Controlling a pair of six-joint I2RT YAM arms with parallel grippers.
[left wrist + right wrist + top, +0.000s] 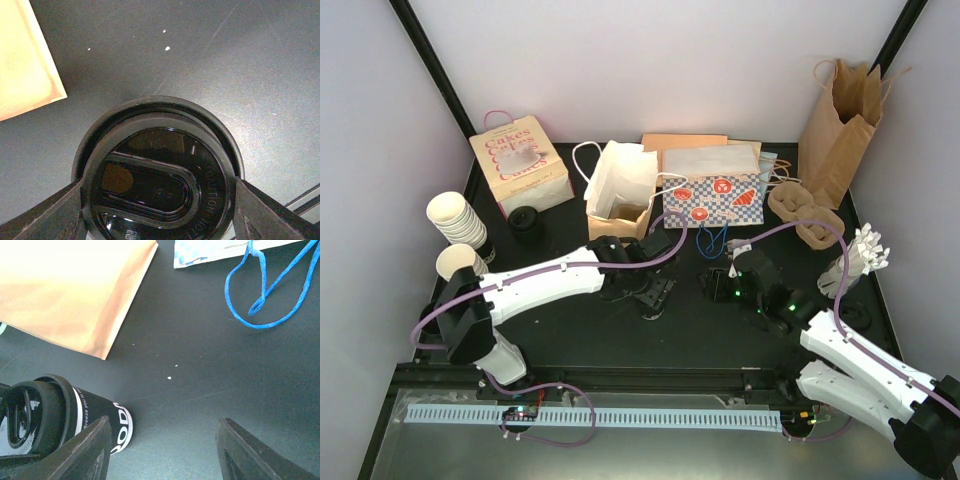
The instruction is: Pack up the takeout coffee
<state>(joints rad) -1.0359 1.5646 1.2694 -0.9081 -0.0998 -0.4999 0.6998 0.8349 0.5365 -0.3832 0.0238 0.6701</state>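
Note:
The takeout coffee is a black cup with white lettering and a round black lid. It stands upright on the dark table, and its printed side shows in the right wrist view. My left gripper is closed on it from above, one finger pressed against each side of the lid rim. In the top view this gripper hides the cup, just in front of the open kraft bag. My right gripper hovers open and empty over bare table just right of the cup, also seen at centre right in the top view.
A blue checkered bag with blue cord handles lies behind the grippers. A pink "Cakes" box, stacked cream cups and loose black lids sit at the left. A pulp cup carrier and a brown paper bag stand at the right.

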